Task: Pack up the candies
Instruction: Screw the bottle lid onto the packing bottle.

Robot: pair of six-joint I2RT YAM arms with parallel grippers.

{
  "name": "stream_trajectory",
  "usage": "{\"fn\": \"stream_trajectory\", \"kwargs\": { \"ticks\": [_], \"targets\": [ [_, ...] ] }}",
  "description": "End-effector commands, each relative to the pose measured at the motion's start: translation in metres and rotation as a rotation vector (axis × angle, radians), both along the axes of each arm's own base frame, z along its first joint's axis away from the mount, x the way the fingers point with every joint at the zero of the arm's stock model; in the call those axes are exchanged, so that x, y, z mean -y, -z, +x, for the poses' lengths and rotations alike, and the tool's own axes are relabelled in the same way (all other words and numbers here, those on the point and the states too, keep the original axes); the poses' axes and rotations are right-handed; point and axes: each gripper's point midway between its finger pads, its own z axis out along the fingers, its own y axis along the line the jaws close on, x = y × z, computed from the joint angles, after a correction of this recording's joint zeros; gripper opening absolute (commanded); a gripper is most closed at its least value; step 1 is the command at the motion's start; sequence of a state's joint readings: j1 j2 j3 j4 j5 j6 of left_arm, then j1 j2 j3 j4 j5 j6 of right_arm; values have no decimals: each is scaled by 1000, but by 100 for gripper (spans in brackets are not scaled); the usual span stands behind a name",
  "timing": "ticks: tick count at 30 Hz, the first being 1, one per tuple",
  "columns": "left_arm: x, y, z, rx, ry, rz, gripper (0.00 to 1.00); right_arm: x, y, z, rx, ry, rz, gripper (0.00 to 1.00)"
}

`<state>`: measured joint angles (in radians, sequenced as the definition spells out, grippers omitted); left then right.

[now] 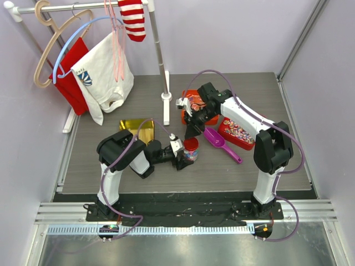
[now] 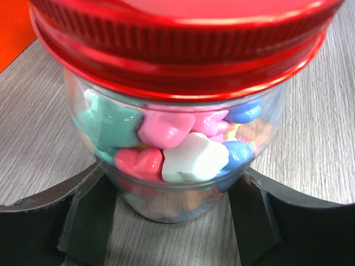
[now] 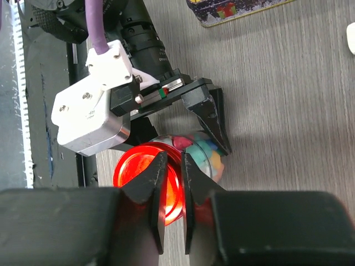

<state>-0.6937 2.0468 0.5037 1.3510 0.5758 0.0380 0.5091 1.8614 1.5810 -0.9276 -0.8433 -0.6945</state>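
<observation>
A small clear jar (image 1: 190, 152) stands on the table, filled with pastel candies (image 2: 166, 133) in pink, white, green and blue. A red screw lid (image 2: 183, 50) sits on top of it. My left gripper (image 2: 177, 216) is shut on the jar's base, its dark fingers (image 2: 89, 216) pressed against both sides. From above, my right gripper (image 3: 175, 160) hangs just over the lid (image 3: 138, 172) near its rim, its jaws shut to a thin slit. In the top view the right gripper (image 1: 191, 132) is directly above the jar.
A purple scoop (image 1: 221, 143) lies right of the jar. A red tin (image 1: 238, 133) of wrapped sweets sits beyond it. An orange tin (image 1: 194, 108) is behind the right gripper, a gold lid (image 1: 138, 128) is back left, and a clothes rack post (image 1: 165, 97) stands nearby.
</observation>
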Motion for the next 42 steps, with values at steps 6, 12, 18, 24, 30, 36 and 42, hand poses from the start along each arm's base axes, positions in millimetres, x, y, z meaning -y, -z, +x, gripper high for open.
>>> {"fn": "stream_trajectory", "kwargs": {
  "ticks": [6,12,18,24,30,36,42],
  "targets": [
    [6,-37,17,128,-33,-122,37,29,2,-24,-57,-14,-66,16],
    [5,-38,18,122,-37,-125,36,43,0,-32,-74,-5,-80,13],
    [5,-38,19,122,-40,-127,36,51,1,-51,-114,-19,-87,13],
    [5,-38,19,120,-38,-127,36,55,-8,-62,-106,-20,-68,13],
    [5,-38,18,120,-35,-127,36,54,-33,-46,4,2,-65,19],
    [5,-38,19,120,-37,-127,35,37,-56,-17,67,45,-3,35],
    [5,-39,20,121,-38,-128,35,14,-43,1,13,26,34,42]
  ]
}}
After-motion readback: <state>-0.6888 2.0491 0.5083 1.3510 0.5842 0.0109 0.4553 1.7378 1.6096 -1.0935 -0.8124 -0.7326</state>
